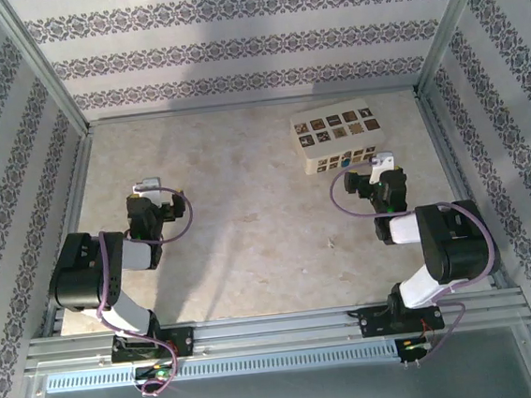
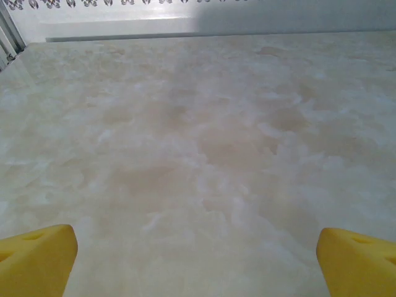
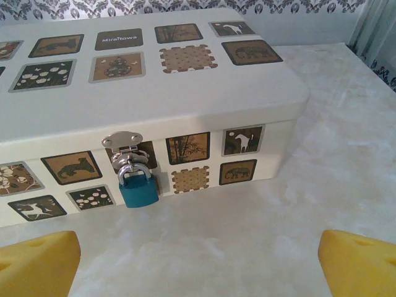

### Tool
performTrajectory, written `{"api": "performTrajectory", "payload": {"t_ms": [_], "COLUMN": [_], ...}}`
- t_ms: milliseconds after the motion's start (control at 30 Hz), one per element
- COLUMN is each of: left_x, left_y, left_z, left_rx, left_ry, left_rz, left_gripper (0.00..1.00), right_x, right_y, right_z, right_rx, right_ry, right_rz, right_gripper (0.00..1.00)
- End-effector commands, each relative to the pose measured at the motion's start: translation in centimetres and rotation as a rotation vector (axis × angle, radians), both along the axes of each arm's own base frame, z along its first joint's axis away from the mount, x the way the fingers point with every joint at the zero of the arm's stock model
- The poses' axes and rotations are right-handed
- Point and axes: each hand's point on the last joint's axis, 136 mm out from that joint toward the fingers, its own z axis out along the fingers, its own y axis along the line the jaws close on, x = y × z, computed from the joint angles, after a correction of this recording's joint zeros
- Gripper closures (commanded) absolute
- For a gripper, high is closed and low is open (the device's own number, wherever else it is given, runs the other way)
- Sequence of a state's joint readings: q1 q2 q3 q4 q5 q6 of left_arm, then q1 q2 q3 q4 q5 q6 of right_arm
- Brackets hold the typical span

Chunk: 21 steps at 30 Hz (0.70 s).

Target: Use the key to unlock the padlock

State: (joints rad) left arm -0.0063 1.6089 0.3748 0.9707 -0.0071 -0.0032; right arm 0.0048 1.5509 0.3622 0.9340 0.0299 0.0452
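Left jaws are standing fully open over bare tabletop (image 2: 204,142), holding nothing. Right jaws are also gaping wide and empty, hovering just short of the patterned cream box (image 3: 154,93), which is sitting at the far right of the tabletop. Blue padlock (image 3: 138,187) is hanging from the silver hasp (image 3: 124,141) on the box's front wall, shackle seemingly closed, facing the right jaws and apart from them.
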Motion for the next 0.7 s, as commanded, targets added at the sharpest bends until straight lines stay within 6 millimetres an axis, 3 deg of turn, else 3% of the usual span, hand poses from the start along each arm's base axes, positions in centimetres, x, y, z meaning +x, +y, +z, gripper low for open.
{"api": "performTrajectory", "payload": {"t_ms": [0, 667], "left_x": [0.25, 0.27], "left_y": [0.07, 0.02], "left_z": [0.57, 0.53], "left_rx": [0.002, 0.0], "left_ry": [-0.008, -0.006], "left_rz": [-0.003, -0.006], "left_gripper": [0.01, 0.01], "right_x": [0.51, 0.52], "right_y": [0.21, 0.13], "right_z": [1.6, 1.59], "right_rx": [-0.013, -0.003], "right_ry": [-0.047, -0.047], "right_rz": [0.002, 0.005], "right_gripper": [0.02, 0.01]}}
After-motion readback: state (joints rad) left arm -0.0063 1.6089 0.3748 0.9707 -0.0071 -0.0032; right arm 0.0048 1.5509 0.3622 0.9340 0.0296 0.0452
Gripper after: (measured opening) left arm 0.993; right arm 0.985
